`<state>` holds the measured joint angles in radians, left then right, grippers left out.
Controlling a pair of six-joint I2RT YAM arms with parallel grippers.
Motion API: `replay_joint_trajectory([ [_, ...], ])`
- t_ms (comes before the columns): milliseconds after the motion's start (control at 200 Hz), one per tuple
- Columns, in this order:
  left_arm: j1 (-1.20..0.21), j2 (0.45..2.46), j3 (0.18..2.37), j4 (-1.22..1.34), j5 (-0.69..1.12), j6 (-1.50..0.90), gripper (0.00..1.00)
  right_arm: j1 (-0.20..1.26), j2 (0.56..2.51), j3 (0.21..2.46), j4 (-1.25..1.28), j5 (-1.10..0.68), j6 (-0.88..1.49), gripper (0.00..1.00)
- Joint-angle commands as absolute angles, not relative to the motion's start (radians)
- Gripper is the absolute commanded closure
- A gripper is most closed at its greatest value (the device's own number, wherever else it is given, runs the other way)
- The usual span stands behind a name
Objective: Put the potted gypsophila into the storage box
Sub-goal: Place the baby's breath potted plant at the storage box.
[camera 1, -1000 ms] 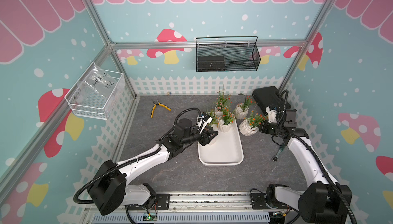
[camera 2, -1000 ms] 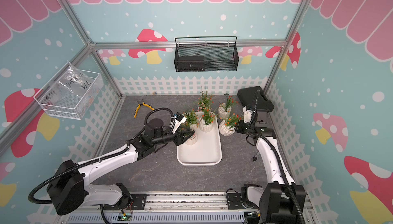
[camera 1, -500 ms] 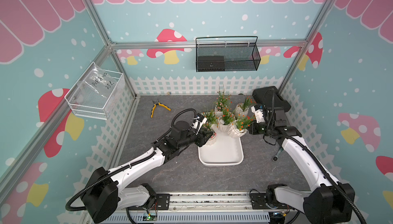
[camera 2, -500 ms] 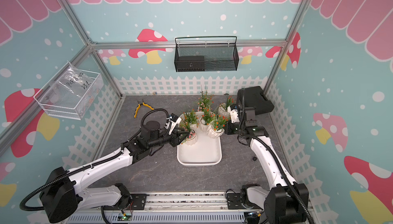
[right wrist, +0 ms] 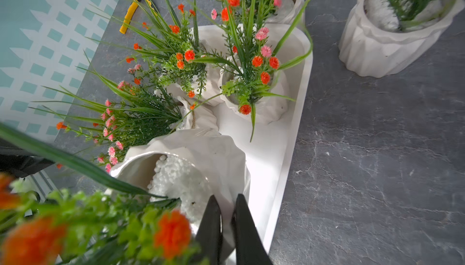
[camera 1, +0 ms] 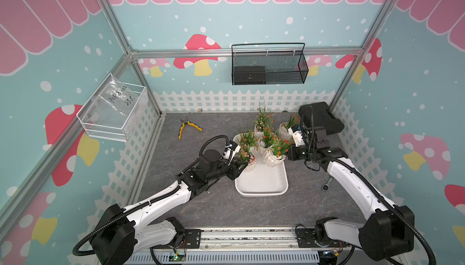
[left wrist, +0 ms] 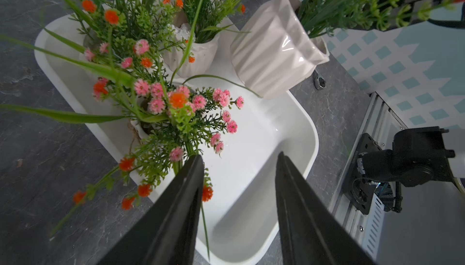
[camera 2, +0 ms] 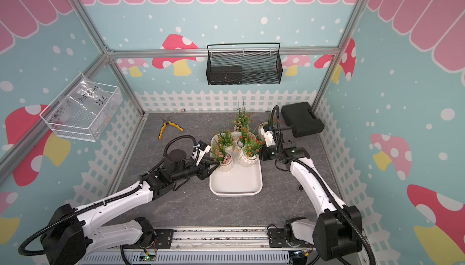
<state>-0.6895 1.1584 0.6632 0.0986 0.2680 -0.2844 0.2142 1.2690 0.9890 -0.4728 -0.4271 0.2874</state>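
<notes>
1. While the right end effector (right wrist: 225, 201) pinches the rim of one potted gypsophila (right wrist: 196, 148), that pot is tilted at the right rim of the storage box (camera 1: 261, 183), centre frame.
2. Beside a pink-flowered pot (camera 1: 249, 167) inside the box, the left end effector (left wrist: 239, 155) stands open and empty.
3. Two orange-flowered pots (right wrist: 266, 110) also stand in the box; two others (camera 1: 283, 132) rest on the bench (camera 1: 214, 208) just above it in both top views.

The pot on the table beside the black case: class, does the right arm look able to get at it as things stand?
Probably not yet: the right gripper has its jaws shut on another pot, tilted at the storage box edge. The table pot itself stands unblocked.
</notes>
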Motion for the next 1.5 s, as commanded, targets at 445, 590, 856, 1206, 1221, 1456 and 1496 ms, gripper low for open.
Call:
replay_joint_trajectory([
  [445,-0.655,1.096,0.625,0.058,0.301,-0.25,0.52,0.297,1.376,0.985,-0.319,-0.379,0.312,0.97],
  [590,-0.651,1.102,0.612,0.061,0.296,-0.251,0.52,0.304,1.398,0.974,-0.298,-0.339,0.321,0.97],
  [856,-0.649,1.116,0.609,0.057,0.307,-0.249,0.52,0.32,1.44,0.966,-0.269,-0.305,0.33,0.96],
  [1206,-0.641,1.096,0.58,0.098,0.303,-0.262,0.52,0.34,1.486,0.971,-0.239,-0.275,0.331,0.95],
  [1221,-0.641,1.097,0.579,0.101,0.306,-0.264,0.52,0.341,1.487,0.971,-0.238,-0.274,0.331,0.95],
  [1456,-0.641,1.109,0.581,0.1,0.311,-0.264,0.52,0.356,1.516,0.985,-0.238,-0.254,0.331,0.95],
  [1496,-0.642,1.108,0.579,0.1,0.311,-0.264,0.52,0.358,1.523,0.988,-0.238,-0.249,0.331,0.95],
])
